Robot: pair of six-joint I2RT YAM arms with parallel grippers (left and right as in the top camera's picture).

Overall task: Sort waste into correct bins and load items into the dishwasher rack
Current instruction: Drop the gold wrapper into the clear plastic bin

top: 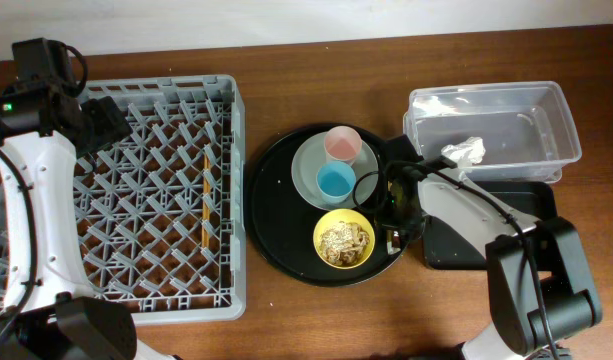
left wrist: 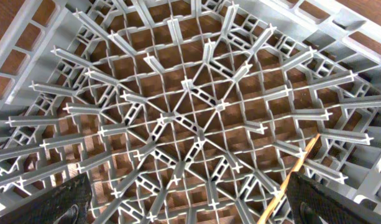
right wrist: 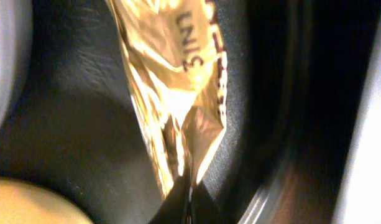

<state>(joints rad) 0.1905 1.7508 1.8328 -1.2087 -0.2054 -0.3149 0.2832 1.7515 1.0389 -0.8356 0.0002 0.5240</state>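
Viewing overhead: grey pegged-lattice dishwasher rack (top: 156, 190) at left, thin wooden chopstick (top: 205, 200) lying in it; crumpled napkin (top: 464, 152) in clear tub (top: 491, 125); right gripper (top: 398, 200) low at the right rim of the round black tray (top: 271, 230).
Left wrist: left gripper (left wrist: 190, 211) over rack pegs, fingers (left wrist: 47, 202) spread wide.
Right wrist: crinkly shiny gold wrapper (right wrist: 171, 93) on the black tray floor; fingertips pinched on its lower point.

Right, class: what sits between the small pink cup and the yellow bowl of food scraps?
The small blue cup, standing on the pale grey-green round plate; the overhead view shows it.
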